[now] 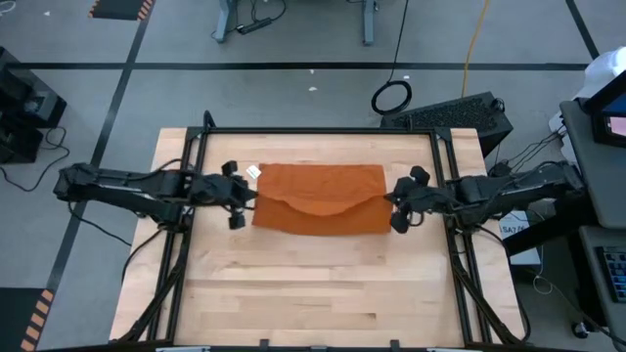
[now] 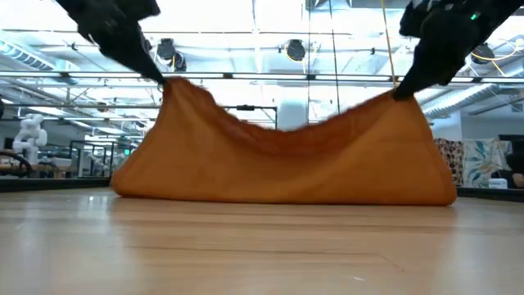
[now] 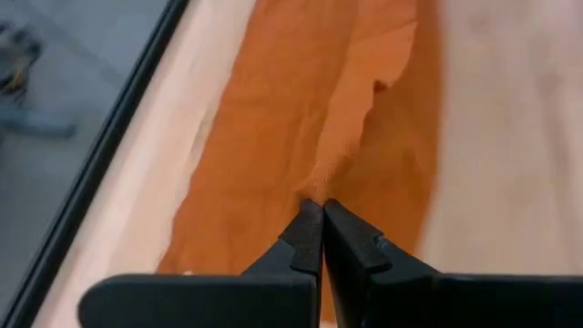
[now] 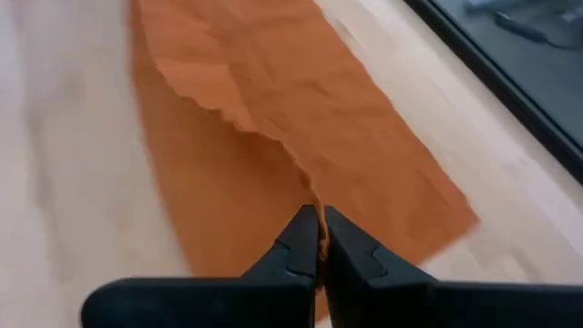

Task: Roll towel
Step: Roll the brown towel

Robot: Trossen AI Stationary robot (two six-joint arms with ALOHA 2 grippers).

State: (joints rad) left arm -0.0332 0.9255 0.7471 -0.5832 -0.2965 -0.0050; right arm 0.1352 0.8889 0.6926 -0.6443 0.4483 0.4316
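Pinching one short end each, both grippers held the towel [image 1: 320, 198] off the wooden table [image 1: 313, 284] by a raised edge. Left gripper [image 1: 242, 198] sat at the towel's left end, jaws clamped tight on the cloth; right gripper [image 1: 399, 202] did the same at the right end. Between them the lifted edge sagged in a shallow curve, while the rest of the towel lay on the table's far half. White tag [image 1: 253, 173] showed near the left gripper.
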